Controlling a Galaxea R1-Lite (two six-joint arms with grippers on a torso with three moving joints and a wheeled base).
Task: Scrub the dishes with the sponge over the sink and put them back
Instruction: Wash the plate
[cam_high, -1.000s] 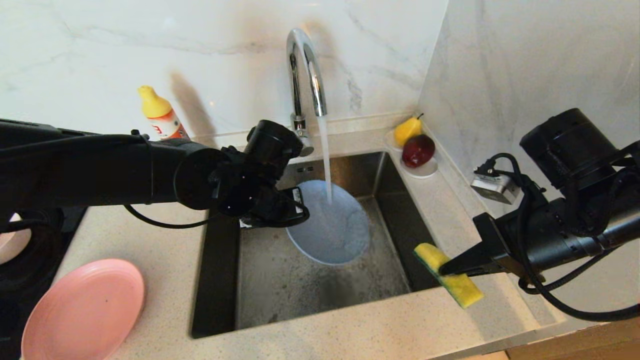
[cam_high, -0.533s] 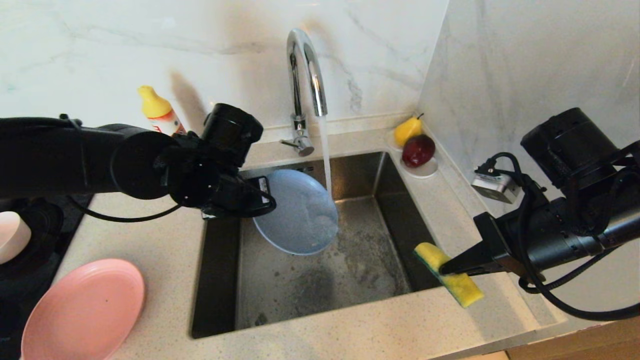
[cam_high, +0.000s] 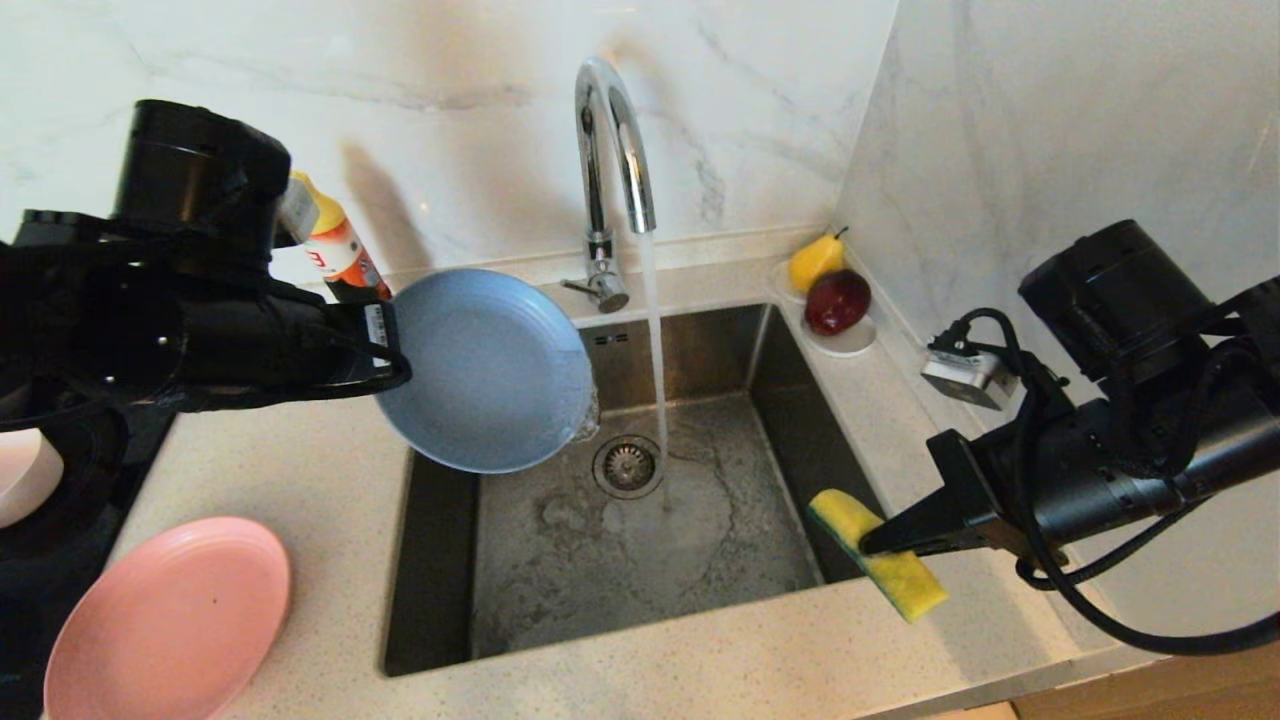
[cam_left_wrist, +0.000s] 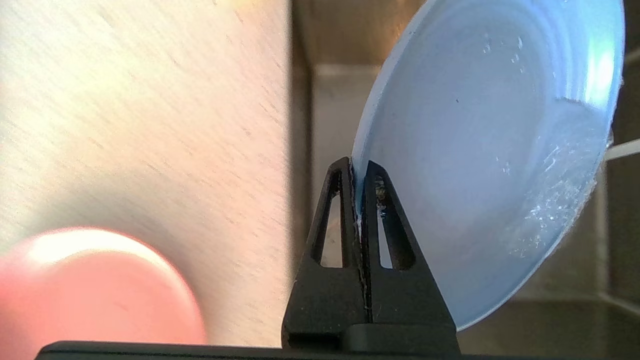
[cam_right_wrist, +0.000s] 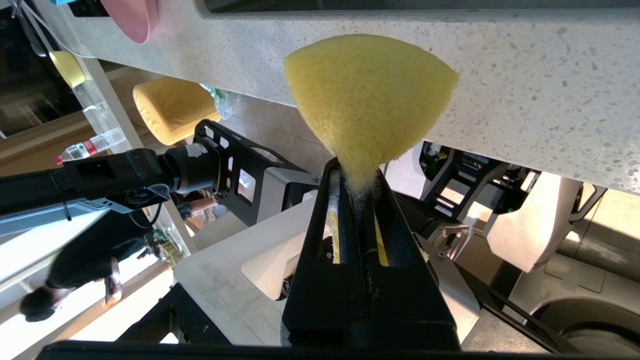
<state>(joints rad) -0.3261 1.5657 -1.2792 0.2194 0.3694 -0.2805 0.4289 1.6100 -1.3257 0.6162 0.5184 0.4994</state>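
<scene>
So the left gripper (cam_high: 385, 345) has its jaws pinched fully together on the rim of the blue-grey plate (cam_high: 487, 370), holding it up in the air and tilted, over the far-left corner of the sink (cam_high: 640, 560). My read is the edge grip is on purpose: clamping just the rim leaves the whole face free for scrubbing, and the tilt lets water run off the low edge. You can see drips coming off the plate's right side, and the left wrist view shows droplets on its face. It hangs just left of the stream from the tap (cam_high: 612, 150), not under it.

The right gripper (cam_high: 865, 545) has its jaws squeezed hard on the sponge (cam_high: 878, 553), crushing the middle so the yellow fans out past the tips. It's parked at the sink's near-right corner, above the bench (cam_high: 700, 660) edge, well apart from the plate. Looks like it's just waiting with the sponge ready for another dish.

The pink plate (cam_high: 165, 620) sits on the bench at the near left, close to where the blue one probably gets set down. I'd guess this plate is rinsed and on its way back to the bench.
</scene>
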